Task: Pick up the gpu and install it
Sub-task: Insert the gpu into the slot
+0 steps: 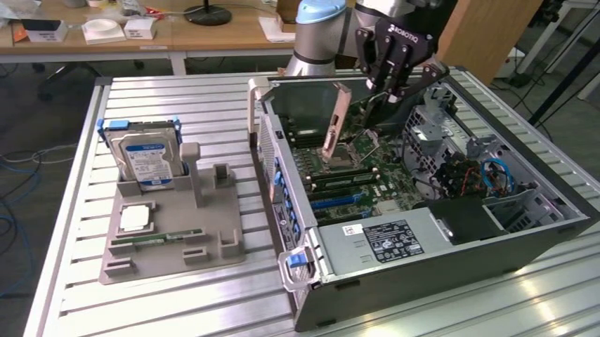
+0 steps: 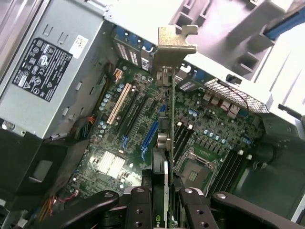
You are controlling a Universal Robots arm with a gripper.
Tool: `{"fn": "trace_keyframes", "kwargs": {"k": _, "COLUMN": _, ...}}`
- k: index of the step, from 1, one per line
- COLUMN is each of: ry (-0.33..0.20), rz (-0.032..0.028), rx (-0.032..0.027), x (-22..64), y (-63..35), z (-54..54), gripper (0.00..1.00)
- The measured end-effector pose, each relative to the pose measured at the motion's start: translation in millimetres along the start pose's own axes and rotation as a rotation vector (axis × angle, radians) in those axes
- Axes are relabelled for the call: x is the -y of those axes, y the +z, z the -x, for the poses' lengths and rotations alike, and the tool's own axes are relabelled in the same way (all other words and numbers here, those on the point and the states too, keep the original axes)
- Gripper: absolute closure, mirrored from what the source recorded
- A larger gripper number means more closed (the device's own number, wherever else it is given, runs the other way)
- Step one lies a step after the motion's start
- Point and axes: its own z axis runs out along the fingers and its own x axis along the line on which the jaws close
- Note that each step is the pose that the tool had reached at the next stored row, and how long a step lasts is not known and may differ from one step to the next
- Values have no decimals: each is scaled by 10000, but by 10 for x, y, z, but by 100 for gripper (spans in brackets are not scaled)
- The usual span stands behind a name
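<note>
Here we hold the gpu (image 1: 333, 130) (image 2: 161, 171) on edge, the gripper (image 1: 383, 98) (image 2: 162, 205) clamped on its end, inside the open computer case (image 1: 281, 161) over the motherboard (image 1: 375, 175); whether it touches a slot we cannot tell. Its pale metal bracket faces the case wall on the exterior view's left, which we judge lines the card up with the slots. The grey holder (image 1: 168, 239) with the hard drive (image 1: 145, 158) stands well apart, further left.
</note>
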Motion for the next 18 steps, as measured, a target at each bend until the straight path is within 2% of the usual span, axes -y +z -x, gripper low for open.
{"fn": "trace_keyframes", "kwargs": {"k": 3, "ry": 65, "rz": -3, "rx": 5, "x": 0, "y": 5, "z": 1, "gripper": 74}}
{"fn": "trace_keyframes", "kwargs": {"k": 18, "ry": 2792, "rz": -65, "rx": 110, "x": 4, "y": 116, "z": -2, "gripper": 74}}
